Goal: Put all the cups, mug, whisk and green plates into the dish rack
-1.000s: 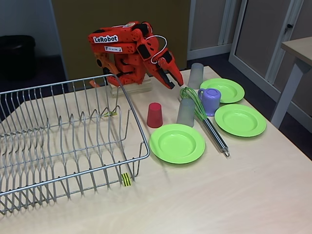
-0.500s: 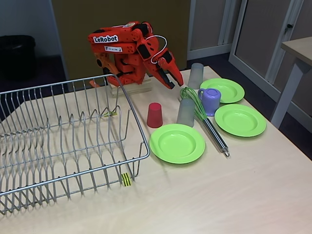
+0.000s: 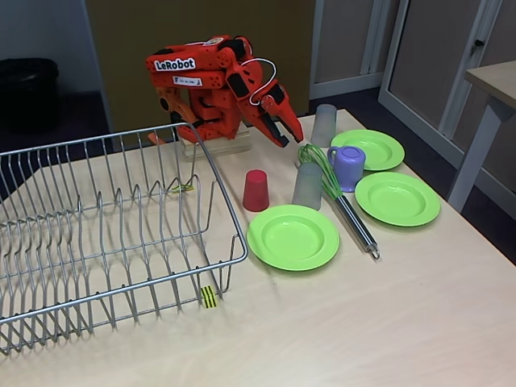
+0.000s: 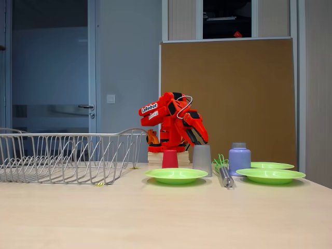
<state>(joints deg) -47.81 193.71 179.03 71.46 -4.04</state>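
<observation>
While nothing sits in the dish rack [image 3: 105,234] filling the left half of the frame, every item waits on the surface [image 3: 387,322] to its right, so the step in hand looks like a first pick. At upper centre the orange arm is folded over its base, and its pincer [image 3: 289,133] hangs in the air with the jaws slightly parted and gripping nothing, above and slightly left of the whisk.

Moving right, the red cup [image 3: 256,190] stands alone near the rack's right rim and is the easiest first target: open wide, come down from above, close around its middle. Just right of it a grey cup [image 3: 307,185] touches or nearly touches the green wires of the whisk [image 3: 334,191], so lift that one straight up to avoid dragging the whisk. Below them lies 1 green plate [image 3: 293,236]. The lilac mug [image 3: 347,167] stands against the whisk's far side, with a second grey cup [image 3: 324,125] behind at upper centre-right. 2 more plates [image 3: 397,198] lie at the right; their low rims probably call for a shallow edge pinch.
</observation>
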